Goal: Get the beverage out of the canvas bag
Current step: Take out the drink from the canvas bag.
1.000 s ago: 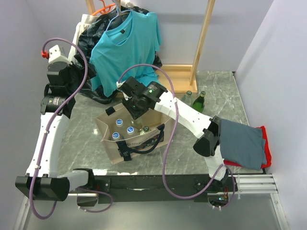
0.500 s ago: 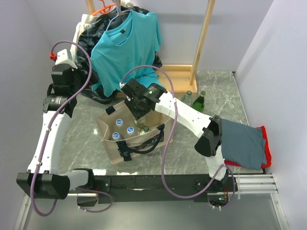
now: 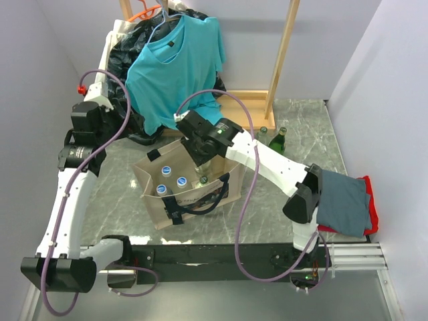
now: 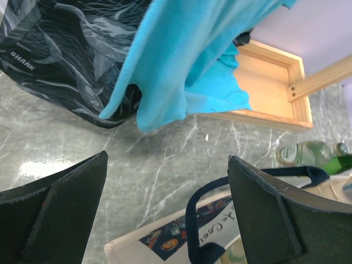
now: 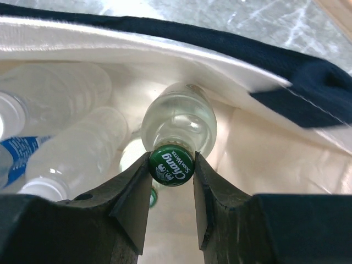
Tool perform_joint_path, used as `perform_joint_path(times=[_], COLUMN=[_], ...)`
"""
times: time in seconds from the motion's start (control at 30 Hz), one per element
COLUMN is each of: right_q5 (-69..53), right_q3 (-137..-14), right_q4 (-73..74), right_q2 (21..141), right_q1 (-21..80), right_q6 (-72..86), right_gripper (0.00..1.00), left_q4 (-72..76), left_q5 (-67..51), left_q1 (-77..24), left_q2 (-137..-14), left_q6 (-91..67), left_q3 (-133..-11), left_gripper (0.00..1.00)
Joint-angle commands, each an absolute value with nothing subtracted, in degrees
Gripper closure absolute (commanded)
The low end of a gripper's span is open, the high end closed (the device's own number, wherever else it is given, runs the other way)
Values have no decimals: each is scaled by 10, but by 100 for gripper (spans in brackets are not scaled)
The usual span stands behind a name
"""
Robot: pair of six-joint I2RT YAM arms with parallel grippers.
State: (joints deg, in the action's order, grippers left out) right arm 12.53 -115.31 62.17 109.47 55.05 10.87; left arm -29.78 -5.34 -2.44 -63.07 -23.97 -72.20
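The beige canvas bag (image 3: pixel 200 200) stands open on the marble table, with black strap handles (image 4: pixel 192 220). My right gripper (image 5: pixel 171 181) reaches down into its mouth and is shut on the green cap of the beverage (image 5: pixel 179 121), a clear glass soda-water bottle standing upright inside. In the top view the right gripper (image 3: pixel 201 158) hides most of that bottle. Plastic water bottles (image 3: pixel 170 176) with blue caps lean in the left part of the bag. My left gripper (image 4: pixel 168 187) hovers open above the bag's far left corner with nothing between its fingers.
Two green glass bottles (image 3: pixel 275 140) stand on the table right of the bag. A black plastic bag (image 3: pixel 124 60) and a teal shirt (image 3: pixel 177 60) on a hanger hang from the wooden rack (image 3: pixel 284 53) behind. Folded grey and red clothes (image 3: pixel 344 200) lie at the right edge.
My left arm has swung rightward, closer to the bag and the shirt. The right arm's elbow has shifted right, its gripper staying shut on the bottle cap in the bag.
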Motion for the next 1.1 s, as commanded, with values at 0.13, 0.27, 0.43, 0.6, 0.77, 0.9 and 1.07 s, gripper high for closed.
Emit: perform_joint_path(times=[0.13, 0.27, 0.43, 0.6, 0.77, 0.9, 1.07], right_q5=[192, 226, 236, 255, 273, 270, 280], right_q3=[-1169, -1209, -1198, -1206, -1247, -1286, -1298], right_q4=[559, 587, 577, 578, 596, 609, 616], right_q2=[996, 1003, 984, 969, 967, 968, 952], right_q1=[567, 570, 572, 576, 583, 583, 584], right_q6=[111, 105, 105, 107, 107, 111, 126], right_gripper=[100, 100, 100, 100, 100, 100, 100], left_q4=[-292, -280, -258, -253, -251, -247, -237], left_q5=[-112, -119, -136, -150, -154, -163, -176], left_q1=[-23, -23, -23, -23, -23, -23, -23], left_q2=[-607, -589, -576, -579, -578, -579, -585], left_q6=[-217, -220, -231, -233, -232, -233, -228], left_q3=[-686, -667, -642, -639, -637, -632, -631], left_gripper=[4, 4, 4, 4, 4, 4, 4])
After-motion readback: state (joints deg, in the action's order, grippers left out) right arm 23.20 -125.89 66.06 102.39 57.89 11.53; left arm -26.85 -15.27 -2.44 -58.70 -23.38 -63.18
